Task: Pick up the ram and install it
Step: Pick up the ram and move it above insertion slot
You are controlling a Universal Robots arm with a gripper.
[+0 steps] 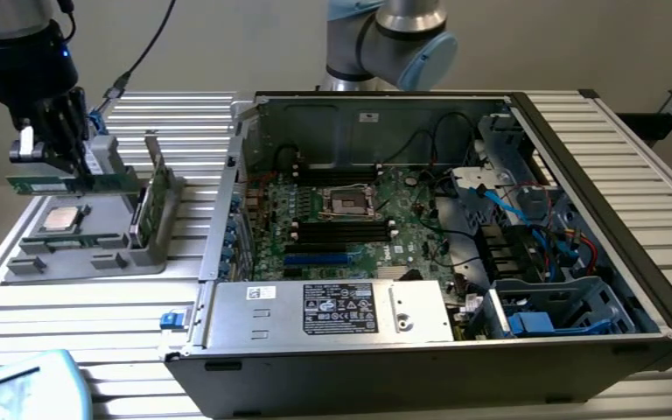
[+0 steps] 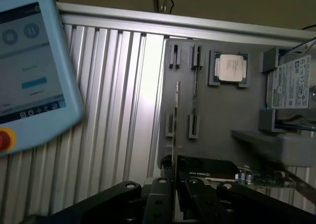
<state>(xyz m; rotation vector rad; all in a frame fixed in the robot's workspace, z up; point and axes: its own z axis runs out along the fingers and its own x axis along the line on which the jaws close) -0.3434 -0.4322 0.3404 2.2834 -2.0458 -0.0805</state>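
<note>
the gripper [image 1: 53, 173] pinches the ram [image 1: 35, 185], a thin green stick, just above the grey parts tray [image 1: 80, 260], well apart from the open computer case [image 1: 616, 166]. risk: in so narrow a hold the stick may tilt, then clip the case wall.

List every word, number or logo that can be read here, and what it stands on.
Nothing reads clearly; no text can be quoted.
power supply label: print too small.
drive label: blurred.
pendant screen: blurred.
processor chip: markings unreadable.
ram, held in the pincer: no legible print.
</note>
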